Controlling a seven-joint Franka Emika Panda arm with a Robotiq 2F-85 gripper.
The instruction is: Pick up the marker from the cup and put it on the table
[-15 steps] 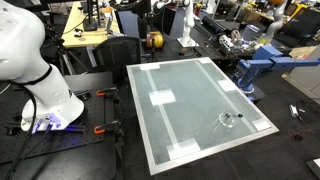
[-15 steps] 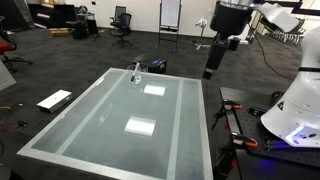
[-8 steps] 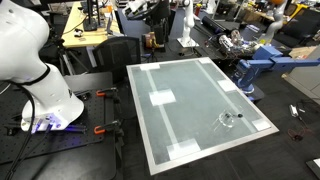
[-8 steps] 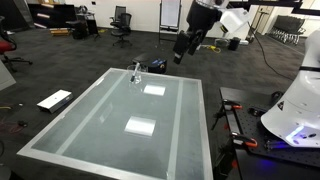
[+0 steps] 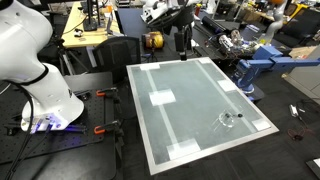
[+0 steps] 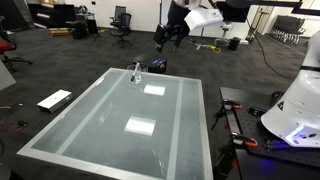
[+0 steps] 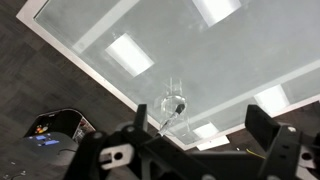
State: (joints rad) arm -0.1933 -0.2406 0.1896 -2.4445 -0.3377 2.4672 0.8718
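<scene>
The clear cup stands near a corner of the grey-green table and holds the thin black marker. It shows in both exterior views; in an exterior view the cup stands at the far edge of the table. My gripper hangs high in the air beyond the table's edge, well apart from the cup, also in an exterior view. In the wrist view the gripper is open and empty, with the cup and the marker far below on the table.
The white robot base stands beside the table. A yellow-black device sits on the floor beyond the table, a blue machine to one side. A white flat board lies on the floor. A wooden workbench stands behind.
The arm has swung sideways high above the table's edge, carrying the open gripper closer to the cup's side. The cup and marker have not moved.
</scene>
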